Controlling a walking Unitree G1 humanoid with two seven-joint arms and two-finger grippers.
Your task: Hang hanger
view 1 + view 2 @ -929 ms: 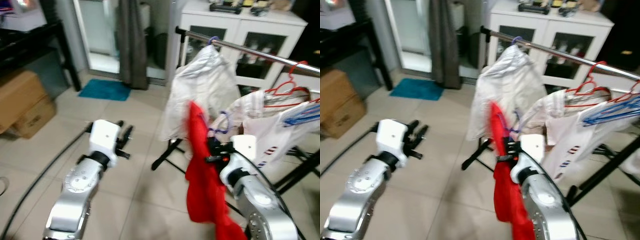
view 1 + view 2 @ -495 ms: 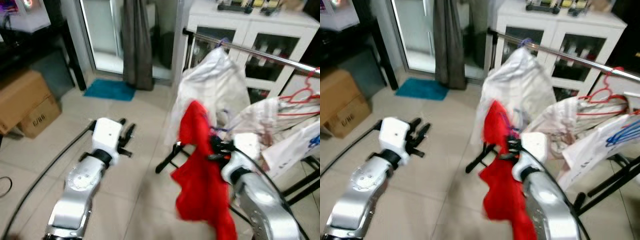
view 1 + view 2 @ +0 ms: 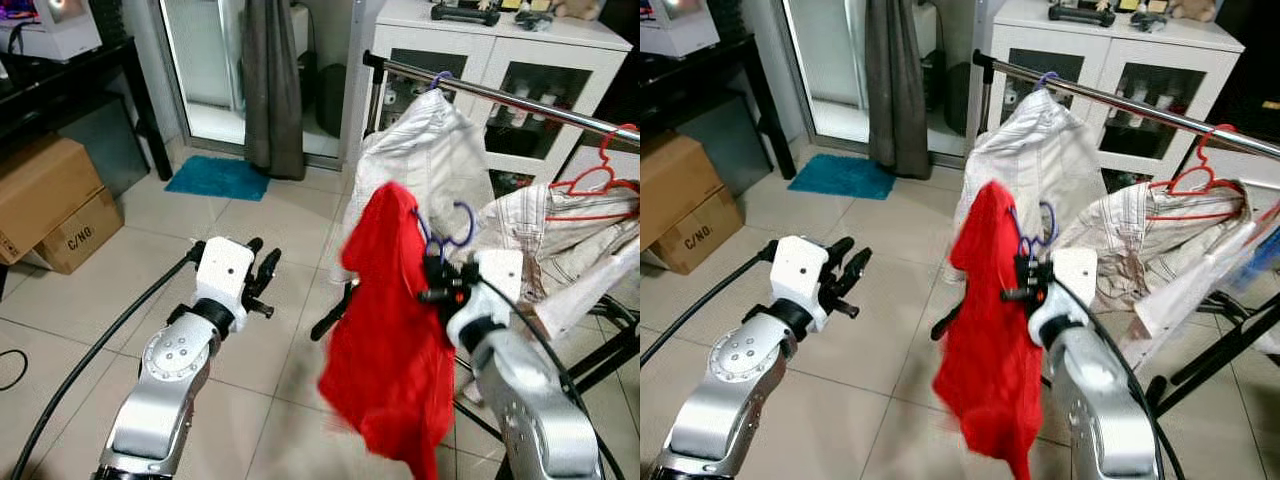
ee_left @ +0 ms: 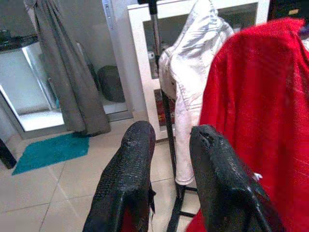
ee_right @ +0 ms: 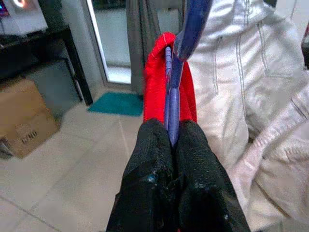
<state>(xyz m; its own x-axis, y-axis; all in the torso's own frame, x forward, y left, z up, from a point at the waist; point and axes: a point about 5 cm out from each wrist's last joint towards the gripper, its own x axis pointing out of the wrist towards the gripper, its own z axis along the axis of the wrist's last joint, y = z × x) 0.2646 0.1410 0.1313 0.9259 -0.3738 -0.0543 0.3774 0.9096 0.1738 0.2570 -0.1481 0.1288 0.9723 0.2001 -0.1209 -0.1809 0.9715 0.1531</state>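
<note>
The right gripper (image 5: 170, 145) pinches the purple hanger (image 5: 176, 72) with the red shirt (image 3: 385, 330), below the clothes rail (image 3: 520, 100). The left gripper (image 4: 166, 145) waits apart, over bare floor (image 3: 260, 350).

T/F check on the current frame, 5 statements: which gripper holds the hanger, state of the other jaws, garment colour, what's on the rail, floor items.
1. The right gripper is shut on the purple hanger. True.
2. The garment on that hanger is blue. False: it is a red garment.
3. The left gripper holds the red garment. False: its jaws are open and hold nothing, out over the floor to the robot's left of the garment.
4. A white jacket already hangs from the metal rail. True.
5. The cardboard boxes sit on top of the white cabinet. False: they stand on the tiled floor at the robot's left, near a teal mat.
</note>
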